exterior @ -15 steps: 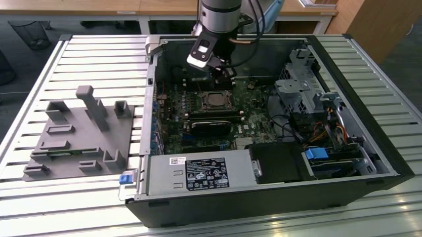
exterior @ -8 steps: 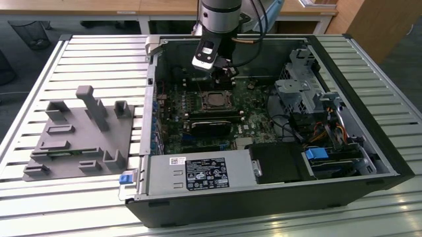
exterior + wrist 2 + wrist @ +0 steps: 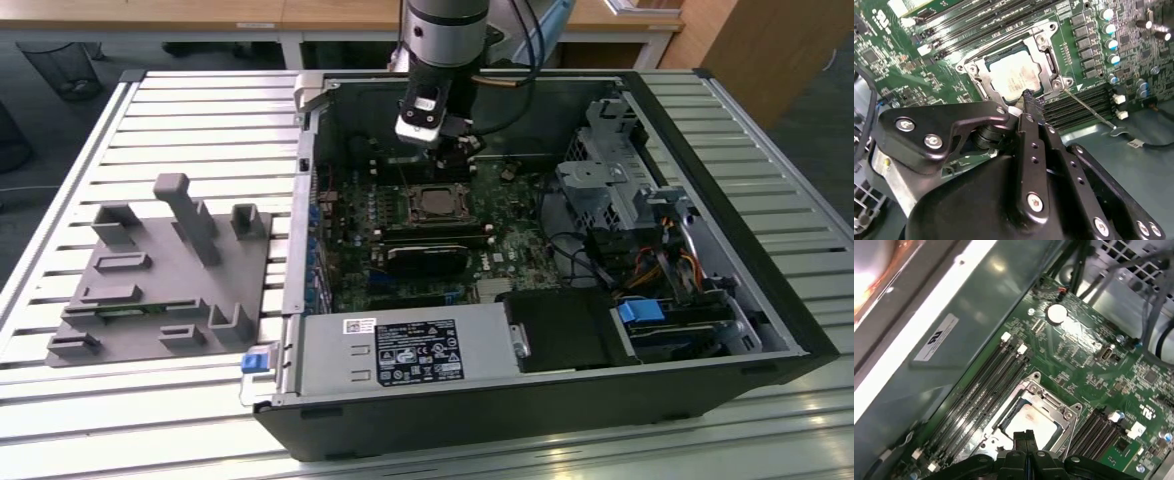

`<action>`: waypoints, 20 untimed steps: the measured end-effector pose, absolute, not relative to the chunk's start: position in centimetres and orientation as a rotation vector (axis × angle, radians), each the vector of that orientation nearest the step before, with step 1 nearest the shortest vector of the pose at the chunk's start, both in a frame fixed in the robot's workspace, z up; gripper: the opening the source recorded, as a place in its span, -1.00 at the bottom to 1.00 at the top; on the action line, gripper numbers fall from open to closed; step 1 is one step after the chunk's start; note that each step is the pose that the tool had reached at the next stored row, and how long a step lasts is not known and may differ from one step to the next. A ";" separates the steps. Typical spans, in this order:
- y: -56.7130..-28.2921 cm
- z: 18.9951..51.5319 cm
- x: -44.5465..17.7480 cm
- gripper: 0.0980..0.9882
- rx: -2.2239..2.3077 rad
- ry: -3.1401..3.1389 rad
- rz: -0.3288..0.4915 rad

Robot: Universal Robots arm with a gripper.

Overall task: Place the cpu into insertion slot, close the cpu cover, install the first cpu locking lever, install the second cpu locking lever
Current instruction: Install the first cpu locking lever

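Note:
The cpu (image 3: pixel 1013 76) lies in the insertion slot (image 3: pixel 434 204) on the green board, its silvery top showing through the cut-out of the cpu cover (image 3: pixel 1050 61), which lies flat over it. My gripper (image 3: pixel 1029 98) hovers just above the socket's edge, fingers pressed together and holding nothing. In the first wrist view the gripper (image 3: pixel 1026 436) sits over the near rim of the cpu cover (image 3: pixel 1055 409). A thin metal locking lever (image 3: pixel 1089 107) sticks out sideways from the socket corner, away from the frame. In the exterior view the gripper (image 3: pixel 454 152) hangs inside the open case.
Black memory slots (image 3: pixel 981 385) flank the socket. A black heatsink block (image 3: pixel 427 262) sits nearer the front, the power supply (image 3: pixel 400 350) below it. Cables and a drive cage (image 3: pixel 627 190) fill the exterior view's right. A grey fixture (image 3: pixel 160 270) stands outside on the slatted table.

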State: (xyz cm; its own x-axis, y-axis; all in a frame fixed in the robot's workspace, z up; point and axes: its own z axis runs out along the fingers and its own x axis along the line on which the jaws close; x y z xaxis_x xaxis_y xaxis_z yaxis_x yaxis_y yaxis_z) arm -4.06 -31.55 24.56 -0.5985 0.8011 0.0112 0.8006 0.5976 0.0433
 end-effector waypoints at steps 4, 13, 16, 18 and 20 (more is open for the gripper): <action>-31.5 24.6 -4.1 -0.98 1.331 2.836 0.069; -31.5 24.6 -4.1 -0.98 1.142 2.920 0.070; -31.5 24.6 -4.1 -0.98 1.091 2.940 0.070; -31.5 24.6 -4.1 -0.98 1.056 2.954 0.070; -31.5 24.6 -4.1 -0.98 1.017 2.968 0.070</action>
State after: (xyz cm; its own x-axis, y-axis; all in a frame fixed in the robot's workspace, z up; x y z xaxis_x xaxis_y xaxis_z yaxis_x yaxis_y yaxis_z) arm -4.06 -31.55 24.55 -0.7900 0.6131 0.0112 0.6129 0.7890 0.0434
